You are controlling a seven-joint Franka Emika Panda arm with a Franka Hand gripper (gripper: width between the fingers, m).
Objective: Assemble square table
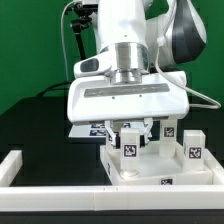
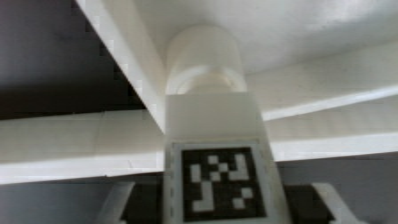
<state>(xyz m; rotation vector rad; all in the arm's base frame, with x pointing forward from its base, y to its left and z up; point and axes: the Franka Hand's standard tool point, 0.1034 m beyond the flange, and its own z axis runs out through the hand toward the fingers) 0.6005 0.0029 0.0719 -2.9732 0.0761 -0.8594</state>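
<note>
exterior view first: the gripper (image 1: 130, 143) is down over the square table top (image 1: 150, 170), which lies on the black table between the white rails (image 1: 20, 168), with its jaws closed on a tagged leg (image 1: 130, 146). another leg (image 1: 193, 149) stands upright toward the exterior view's right. wrist view: the leg (image 2: 217, 150) stands up against the table top's underside (image 2: 338, 110), dark fingers (image 2: 128, 203) pressed on both sides.
</note>
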